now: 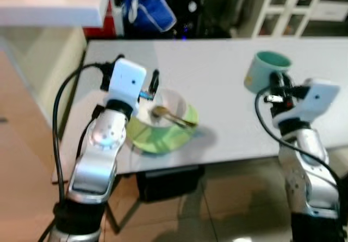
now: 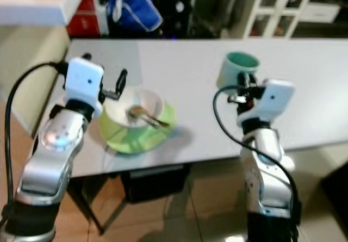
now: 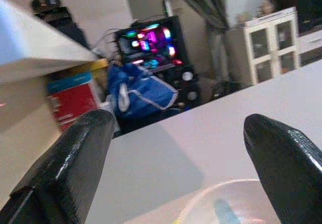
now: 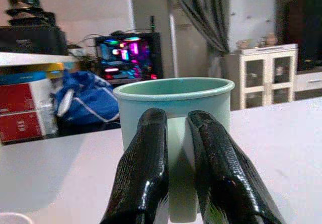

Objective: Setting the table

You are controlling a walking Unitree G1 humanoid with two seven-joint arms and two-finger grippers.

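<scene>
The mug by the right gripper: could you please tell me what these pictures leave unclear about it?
- Mug handle: right wrist view, hidden between the right gripper fingers.
- Mug contents: eye views, blurred.
- Mug base: right wrist view, behind the fingers and cut off by the edge.

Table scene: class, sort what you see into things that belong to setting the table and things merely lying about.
Belongs to the job:
mint mug, its handle pinched by the right end effector
white bowl
spoon in the bowl
green plate under the bowl

Lying about:
blue bag
red box
</scene>
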